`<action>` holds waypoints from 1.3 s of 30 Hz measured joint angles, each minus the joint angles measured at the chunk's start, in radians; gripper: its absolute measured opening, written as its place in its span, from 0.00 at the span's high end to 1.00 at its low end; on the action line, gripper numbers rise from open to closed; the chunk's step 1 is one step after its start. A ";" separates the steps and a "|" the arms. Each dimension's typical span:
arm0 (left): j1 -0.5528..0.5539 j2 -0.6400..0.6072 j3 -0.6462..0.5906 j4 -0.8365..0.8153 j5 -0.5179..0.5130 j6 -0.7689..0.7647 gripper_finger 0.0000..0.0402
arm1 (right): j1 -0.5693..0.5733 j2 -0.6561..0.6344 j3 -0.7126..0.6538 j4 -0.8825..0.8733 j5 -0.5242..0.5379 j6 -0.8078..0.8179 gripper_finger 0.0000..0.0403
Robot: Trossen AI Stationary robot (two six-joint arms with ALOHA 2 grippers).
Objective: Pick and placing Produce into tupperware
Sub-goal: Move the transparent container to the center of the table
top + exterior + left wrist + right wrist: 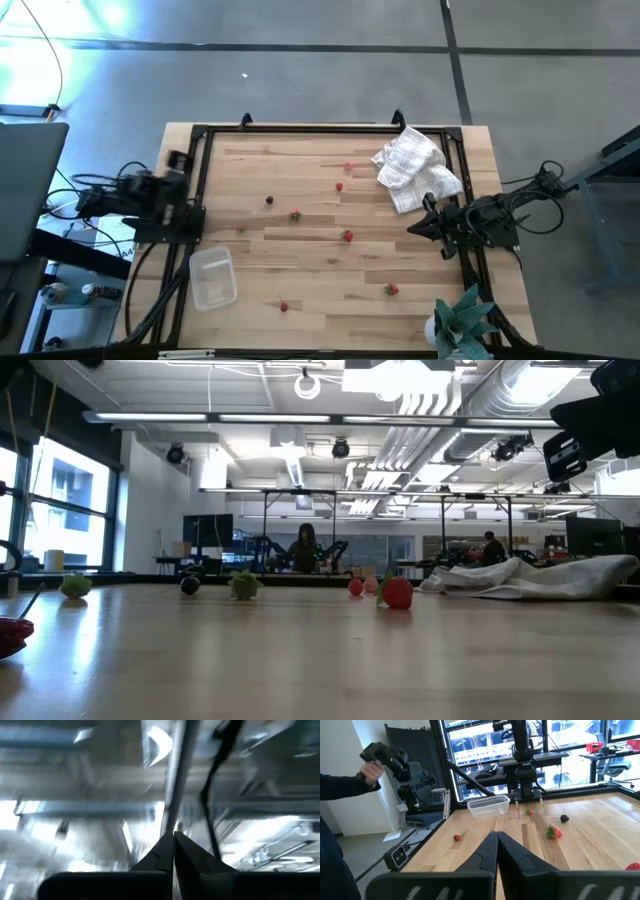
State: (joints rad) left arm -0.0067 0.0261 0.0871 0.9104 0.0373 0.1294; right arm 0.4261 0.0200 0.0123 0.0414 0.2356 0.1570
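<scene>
Several tiny red produce pieces lie scattered on the wooden table: one (347, 236) in the middle, one (391, 290) near the front right, one (284, 307) near the front, one darker piece (269, 200) further left. The clear tupperware (212, 277) rests on its base at the front left; it also shows in the right wrist view (488, 806). My right gripper (412, 229) is shut and empty at the table's right side, pointing left. My left gripper (173, 845) is shut at the table's left edge, pointing up at the ceiling.
A white checked cloth (413, 165) lies crumpled at the far right. A green plant (462, 322) stands at the front right corner. A black frame (300, 128) borders the table. A person's hand with a dark device (375, 762) shows beyond the table's front edge in the right wrist view.
</scene>
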 joint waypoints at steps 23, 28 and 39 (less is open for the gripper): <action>-0.001 0.689 0.987 -1.920 0.113 -0.280 0.99 | 0.000 0.000 0.000 0.142 0.003 0.000 1.00; 0.000 0.864 1.096 -2.324 0.186 -0.340 0.99 | 0.000 0.000 0.000 0.188 0.003 -0.001 1.00; -0.034 1.004 1.025 -2.477 0.316 -0.541 0.99 | 0.000 0.000 0.000 0.185 0.002 -0.001 1.00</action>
State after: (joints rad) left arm -0.0411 1.0304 1.1126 -1.5670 0.3536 -0.4121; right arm 0.4259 0.0200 0.0120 0.2260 0.2371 0.1562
